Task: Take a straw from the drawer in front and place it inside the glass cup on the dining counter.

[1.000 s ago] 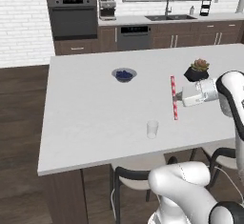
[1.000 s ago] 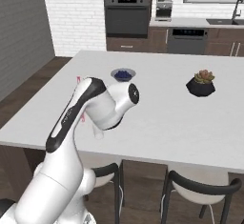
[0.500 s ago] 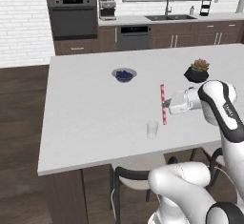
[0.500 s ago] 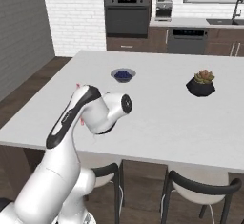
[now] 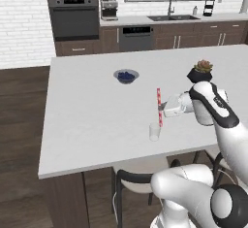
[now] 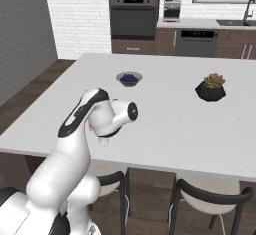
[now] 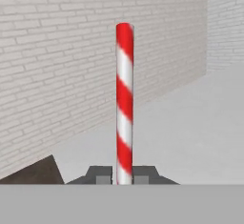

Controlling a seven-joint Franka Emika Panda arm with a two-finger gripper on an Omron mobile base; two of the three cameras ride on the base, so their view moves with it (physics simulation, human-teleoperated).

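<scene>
The thin red straw with white stripes [image 5: 159, 106] stands upright, pinched near its middle between the two dark fingers of the claw [image 5: 162, 108]; in the hand view the fingers close tight on either side of its shaft [image 7: 124, 104], with nothing else in their grip. Its long axis runs vertical in the left base view, top end above the claw, bottom end below it. The small clear glass tumbler [image 5: 154, 131] sits on the white-topped dining counter [image 5: 92, 120] just beneath and a touch to the left of the straw's lower tip, so the coming move likely turns on bringing that tip over the rim before lowering.

Whether the tip is already above the opening or just beside it is hard to judge, since depth is unclear from this one angle. In the right base view the robot's own arm hides part of the tumbler and most of the straw. The drawer is out of sight.
</scene>
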